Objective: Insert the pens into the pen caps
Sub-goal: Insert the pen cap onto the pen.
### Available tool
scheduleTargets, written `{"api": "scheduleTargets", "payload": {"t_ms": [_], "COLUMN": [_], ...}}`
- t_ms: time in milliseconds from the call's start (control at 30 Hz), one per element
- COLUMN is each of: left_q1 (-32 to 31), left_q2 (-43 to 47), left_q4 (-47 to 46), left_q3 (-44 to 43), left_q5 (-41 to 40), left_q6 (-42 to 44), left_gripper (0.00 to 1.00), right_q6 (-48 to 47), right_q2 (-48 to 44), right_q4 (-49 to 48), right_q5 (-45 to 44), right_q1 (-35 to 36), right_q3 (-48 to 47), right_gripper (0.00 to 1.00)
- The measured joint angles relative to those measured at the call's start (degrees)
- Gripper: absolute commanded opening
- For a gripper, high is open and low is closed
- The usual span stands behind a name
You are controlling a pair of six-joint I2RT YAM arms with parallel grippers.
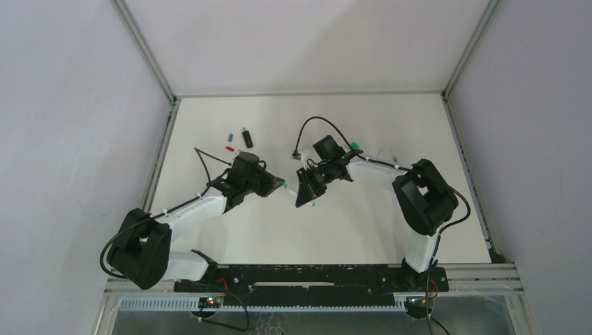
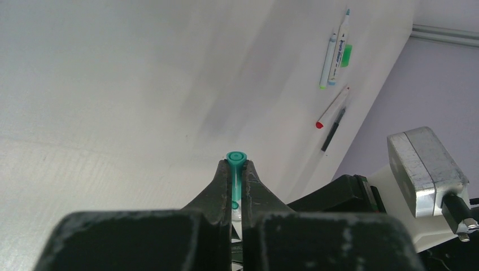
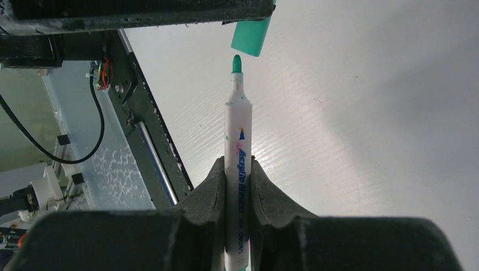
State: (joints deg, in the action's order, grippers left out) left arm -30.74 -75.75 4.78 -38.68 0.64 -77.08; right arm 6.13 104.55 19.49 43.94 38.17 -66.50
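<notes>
The left tool (image 2: pixel 236 166) pinches the teal cap (image 2: pixel 236 156) mouth-outward, so the right tool (image 3: pixel 237 165), clamped on the teal-tipped pen (image 3: pixel 238 118), can aim its nib, just short of that cap, for insertion.

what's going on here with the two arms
The left gripper is shut on a teal pen cap, its open end pointing outward. The right gripper is clamped on a white acrylic marker with a bare teal tip. The two meet above the table: the tip sits just short of the cap's mouth, not in yet. A few other pens lie farther off on the table.
</notes>
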Motion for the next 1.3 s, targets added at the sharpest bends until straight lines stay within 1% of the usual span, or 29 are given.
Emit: {"api": "scheduleTargets", "payload": {"t_ms": [667, 1300], "left_q1": [-0.28, -0.66], "left_q2": [-0.87, -1.25], "left_q4": [-0.57, -1.16], "left_q3": [0.00, -0.02], "left_q5": [0.07, 0.04], "left_q6": [0.00, -0.04], "left_gripper": [0.00, 0.00], "right_q6": [0.94, 2.99], "right_q2": [0.00, 0.04], "right_q4": [-0.02, -0.15], "right_q5": [-2.97, -3.48], "right_q1": [0.00, 0.02], "right_q3": [0.00, -0.66], "right_gripper": [0.00, 0.00]}}
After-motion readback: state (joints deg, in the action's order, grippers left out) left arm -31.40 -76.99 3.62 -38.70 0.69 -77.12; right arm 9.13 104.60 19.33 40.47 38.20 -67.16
